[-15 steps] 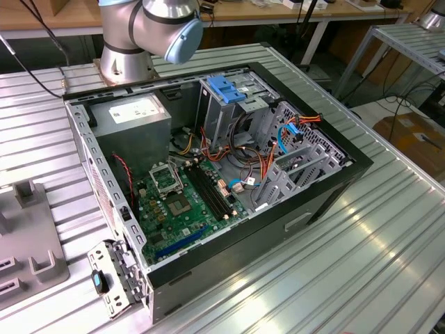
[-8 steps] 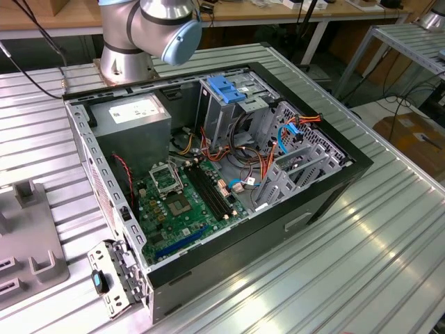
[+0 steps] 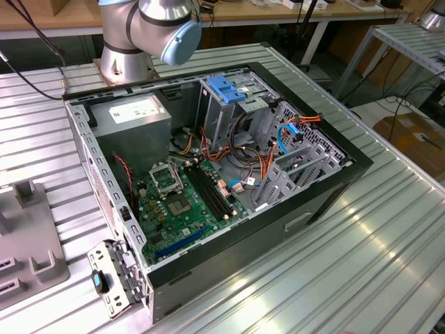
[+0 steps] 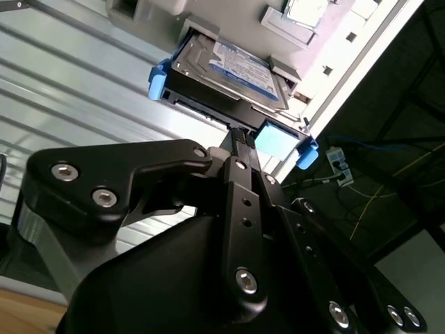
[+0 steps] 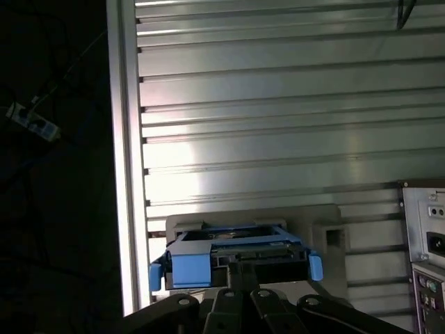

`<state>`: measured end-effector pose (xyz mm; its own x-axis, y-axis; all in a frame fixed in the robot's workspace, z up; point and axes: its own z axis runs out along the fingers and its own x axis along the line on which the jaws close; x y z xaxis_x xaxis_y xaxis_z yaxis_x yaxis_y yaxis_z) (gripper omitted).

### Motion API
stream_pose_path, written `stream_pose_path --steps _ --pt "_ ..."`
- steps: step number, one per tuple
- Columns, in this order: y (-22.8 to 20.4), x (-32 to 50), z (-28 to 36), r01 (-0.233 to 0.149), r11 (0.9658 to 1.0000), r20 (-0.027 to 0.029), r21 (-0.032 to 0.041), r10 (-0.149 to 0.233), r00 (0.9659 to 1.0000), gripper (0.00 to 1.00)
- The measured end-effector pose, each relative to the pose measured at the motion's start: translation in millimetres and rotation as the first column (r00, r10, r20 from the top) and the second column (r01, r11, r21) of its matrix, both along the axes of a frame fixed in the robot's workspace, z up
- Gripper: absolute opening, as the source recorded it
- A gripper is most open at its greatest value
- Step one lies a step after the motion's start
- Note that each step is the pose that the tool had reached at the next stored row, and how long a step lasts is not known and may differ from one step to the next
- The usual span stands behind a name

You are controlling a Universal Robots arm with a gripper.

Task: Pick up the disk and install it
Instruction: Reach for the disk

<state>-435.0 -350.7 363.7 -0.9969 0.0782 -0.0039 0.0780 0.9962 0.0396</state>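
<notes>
One ribbed metal table beneath disk

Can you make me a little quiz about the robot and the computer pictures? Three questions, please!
1. True or false: the disk already sits inside the open computer case.
2. What colour are the disk's side rails? A red, B blue, C yellow.
3. Fill the gap: the gripper is nearest to the ___.
Key: 1 false, it rests in a grey holder on the ribbed table. 2 B. 3 disk.
</notes>
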Motion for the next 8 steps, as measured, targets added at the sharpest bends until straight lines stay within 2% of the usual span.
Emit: stream_pose_path --steps 6,8 --pt "-11.1 -2.6 -3.6 0.000 1.0000 -0.0101 -0.0030 0.000 0.9999 0.11" --pt "-11.2 -2.6 -3.7 0.000 1.0000 -0.0106 -0.0033 0.000 0.9999 0.11"
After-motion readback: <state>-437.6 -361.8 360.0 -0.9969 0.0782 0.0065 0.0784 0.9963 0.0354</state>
